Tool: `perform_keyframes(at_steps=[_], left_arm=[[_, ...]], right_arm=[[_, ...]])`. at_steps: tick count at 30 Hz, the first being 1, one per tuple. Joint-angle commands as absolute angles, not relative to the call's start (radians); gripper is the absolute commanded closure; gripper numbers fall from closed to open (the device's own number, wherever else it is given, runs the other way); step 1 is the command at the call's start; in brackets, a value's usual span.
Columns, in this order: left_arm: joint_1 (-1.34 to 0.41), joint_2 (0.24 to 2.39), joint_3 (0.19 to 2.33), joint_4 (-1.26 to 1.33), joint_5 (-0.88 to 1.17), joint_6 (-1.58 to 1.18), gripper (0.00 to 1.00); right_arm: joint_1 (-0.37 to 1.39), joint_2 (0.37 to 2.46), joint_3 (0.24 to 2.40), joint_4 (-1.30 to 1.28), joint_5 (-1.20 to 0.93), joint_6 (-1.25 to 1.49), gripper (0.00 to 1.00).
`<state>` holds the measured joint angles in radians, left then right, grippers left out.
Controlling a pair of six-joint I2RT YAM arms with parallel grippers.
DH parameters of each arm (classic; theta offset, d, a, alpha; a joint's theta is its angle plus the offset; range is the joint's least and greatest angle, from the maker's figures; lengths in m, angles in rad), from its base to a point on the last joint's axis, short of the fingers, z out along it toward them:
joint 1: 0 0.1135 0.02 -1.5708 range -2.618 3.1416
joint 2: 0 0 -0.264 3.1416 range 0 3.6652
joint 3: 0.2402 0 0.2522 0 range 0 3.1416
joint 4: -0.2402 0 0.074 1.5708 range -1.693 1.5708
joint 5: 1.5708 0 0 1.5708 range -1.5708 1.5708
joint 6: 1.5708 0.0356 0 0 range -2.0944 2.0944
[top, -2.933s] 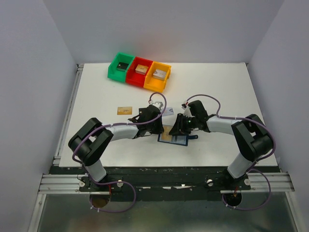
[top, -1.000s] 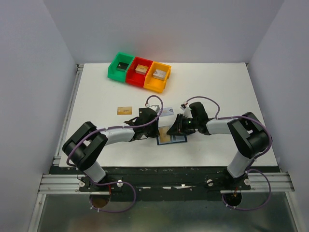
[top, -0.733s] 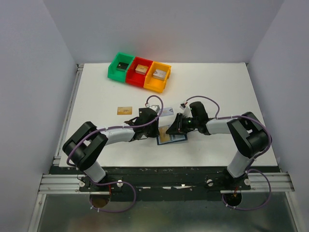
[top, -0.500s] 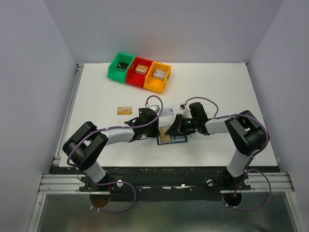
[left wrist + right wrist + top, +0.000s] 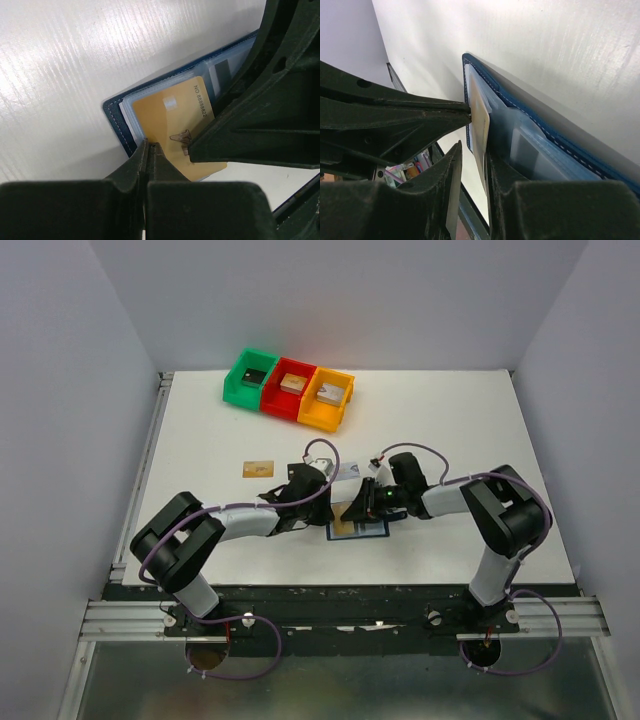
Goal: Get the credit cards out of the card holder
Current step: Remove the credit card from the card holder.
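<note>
The left gripper [image 5: 148, 145] was pressed shut, its dark tips nipping the edge of the smooth tan-gold card [image 5: 175, 120]. That card stuck partway out of a clear pocket of the card holder [image 5: 116, 117], a stitched navy wallet lying open on the white table [image 5: 200, 440] between the arms. The right gripper [image 5: 475, 152] stood partly open with that card's edge passing between its fingers, seen only from the right wrist. The left wrist view alone showed the card's printed number, and only the overhead view showed a second tan-gold card [image 5: 258, 468] lying flat further left.
</note>
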<state>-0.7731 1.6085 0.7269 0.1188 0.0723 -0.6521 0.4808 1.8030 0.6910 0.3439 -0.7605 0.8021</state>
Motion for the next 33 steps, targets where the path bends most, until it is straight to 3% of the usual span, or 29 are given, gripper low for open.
perform_keyframes(at_steps=[1, 6, 12, 16, 27, 33], left_arm=[[-0.795, 1.615, 0.718, 0.155, 0.120, -0.655, 0.99], [-0.795, 1.598, 0.709, 0.140, 0.092, -0.660, 0.98], [-0.793, 1.569, 0.696, 0.120, 0.063, -0.670, 0.81], [-0.793, 1.566, 0.692, 0.112, 0.057, -0.670, 0.77], [-0.793, 1.578, 0.692, 0.097, 0.049, -0.667, 1.00], [-0.795, 1.588, 0.687, 0.094, 0.049, -0.667, 1.00]], right_arm=[[0.506, 1.833, 0.719, 0.385, -0.804, 0.815, 0.68], [0.505, 1.795, 0.713, 0.330, -0.767, 0.787, 0.71], [0.503, 1.750, 0.706, 0.269, -0.739, 0.750, 0.73], [0.503, 1.732, 0.704, 0.242, -0.724, 0.739, 0.73], [0.502, 1.684, 0.709, 0.172, -0.695, 0.704, 0.73], [0.496, 1.664, 0.700, 0.155, -0.687, 0.695, 0.73]])
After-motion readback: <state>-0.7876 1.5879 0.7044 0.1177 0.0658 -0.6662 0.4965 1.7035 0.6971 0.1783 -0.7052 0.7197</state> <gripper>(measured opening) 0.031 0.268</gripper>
